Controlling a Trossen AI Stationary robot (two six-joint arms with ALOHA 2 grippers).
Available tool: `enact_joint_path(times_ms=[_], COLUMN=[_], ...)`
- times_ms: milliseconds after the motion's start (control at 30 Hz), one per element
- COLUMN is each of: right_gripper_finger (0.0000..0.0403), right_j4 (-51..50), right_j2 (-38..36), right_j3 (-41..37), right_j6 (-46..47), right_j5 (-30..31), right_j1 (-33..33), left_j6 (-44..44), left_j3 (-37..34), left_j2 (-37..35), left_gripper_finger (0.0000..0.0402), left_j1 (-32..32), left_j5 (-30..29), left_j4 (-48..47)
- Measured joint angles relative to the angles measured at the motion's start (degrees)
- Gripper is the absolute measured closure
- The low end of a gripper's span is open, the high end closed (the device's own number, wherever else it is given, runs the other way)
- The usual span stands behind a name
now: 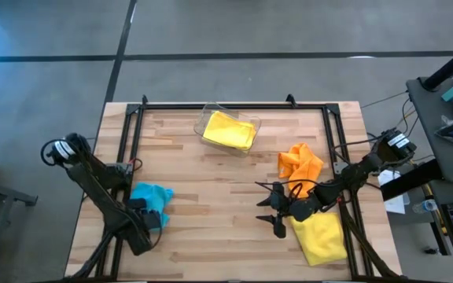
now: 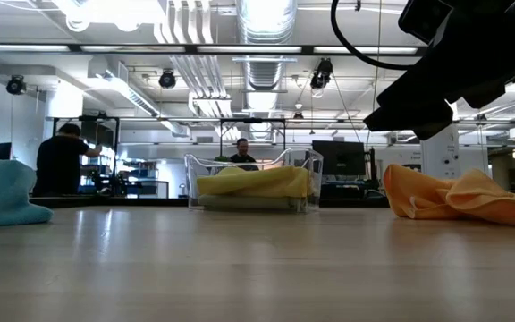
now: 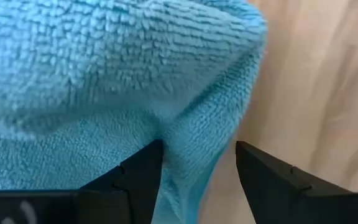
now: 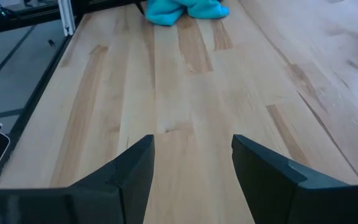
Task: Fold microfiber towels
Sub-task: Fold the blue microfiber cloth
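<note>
The left tool (image 3: 197, 180) stands apart around a fold of the blue towel (image 3: 104, 81); the right tool (image 4: 191, 174) is apart over bare desk (image 4: 191, 93).

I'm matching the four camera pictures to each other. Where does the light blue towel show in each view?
High view: light blue towel lower left, by the left gripper.
Low view: towel at the far left edge.
Left wrist view: towel fills most of the picture, one edge between the open fingers.
Right wrist view: towel at the top, across bare table.
Shared landmark: the wooden table.
</note>
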Motion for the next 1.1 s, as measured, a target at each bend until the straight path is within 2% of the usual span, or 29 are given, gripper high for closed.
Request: enact_joint_path(times_ms=[100, 200, 333, 433, 700, 800, 1000, 1100], right_gripper_finger=[0.0197, 0.0197, 0.0197, 0.0197, 0.0197, 0.0197, 0.0197, 0.0197], right_j4=[0.0, 0.0, 0.0, 0.0, 0.0, 0.0, 0.2, 4.6], right_j2=[0.0, 0.0, 0.0, 0.0, 0.0, 0.0, 0.0, 0.0], right_j3=[0.0, 0.0, 0.0, 0.0, 0.0, 0.0, 0.0, 0.0], right_j6=[-0.1, -0.1, -0.1, -0.1, -0.1, -0.1, 0.1, 3.7], right_j5=[0.0, 0.0, 0.0, 0.0, 0.0, 0.0, 0.0, 0.0], right_j1=[0.0, 0.0, 0.0, 0.0, 0.0, 0.0, 0.0, 0.0], left_j6=[1.2, 2.5, 7.7, 14.6, 31.2, 40.8, 60.9, 67.4], left_j3=[-0.1, -0.2, 0.2, 0.9, 7.4, 10.1, 12.8, 12.9], left_j2=[0.7, 0.9, 0.8, 0.8, 0.3, -0.2, -0.8, -0.8], left_gripper_finger=[0.023, 0.0263, 0.0337, 0.039, 0.04, 0.04, 0.0401, 0.0401], left_j1=[0.0, 0.6, 1.4, 3.1, 12.1, 15.3, 22.2, 25.7], left_j5=[-0.1, -0.2, -0.6, -4.2, -14.0, -17.6, -21.5, -22.0], left_j4=[0.1, -0.3, -0.6, 0.9, 2.8, 9.8, 29.7, 40.4])
